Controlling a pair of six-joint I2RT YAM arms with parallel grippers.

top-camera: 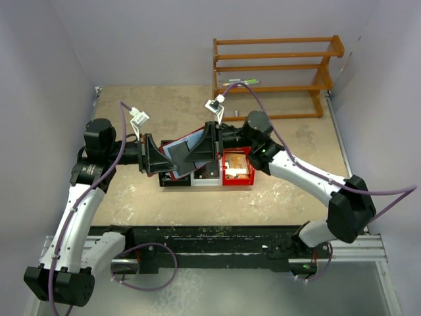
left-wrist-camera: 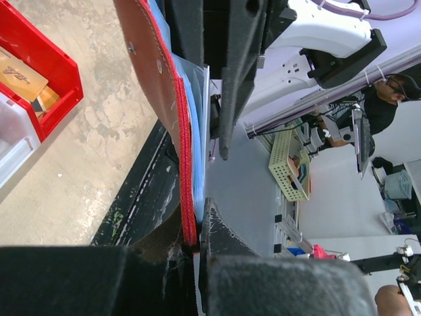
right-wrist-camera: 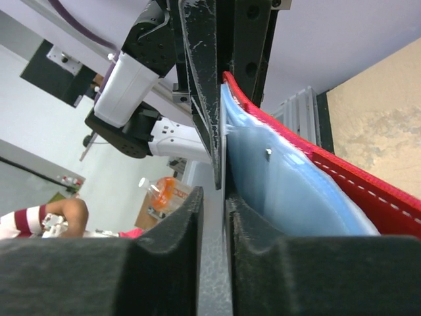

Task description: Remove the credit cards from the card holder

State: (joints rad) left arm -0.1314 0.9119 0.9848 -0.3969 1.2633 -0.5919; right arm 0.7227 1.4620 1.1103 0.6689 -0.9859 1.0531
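Maroon card holder (top-camera: 181, 150) up in air, middle of top view, between our two claws. We see left claw (left-wrist-camera: 196, 240) clamped on its red edge. Right claw (right-wrist-camera: 212, 204) nearly together around thin grey sheet (right-wrist-camera: 212, 276); whether it grips, we cannot tell.

We see the left arm (top-camera: 74, 210) and the right arm (top-camera: 306, 176) built alike: glossy white link shells between rounded black joint housings; a purple cable (top-camera: 123, 131) trails along each, ending near a small white plug (top-camera: 139, 118); the left gripper (left-wrist-camera: 199, 247) and right gripper (right-wrist-camera: 212, 210) are matte black, their thick fingers scuffed with pale scratches.
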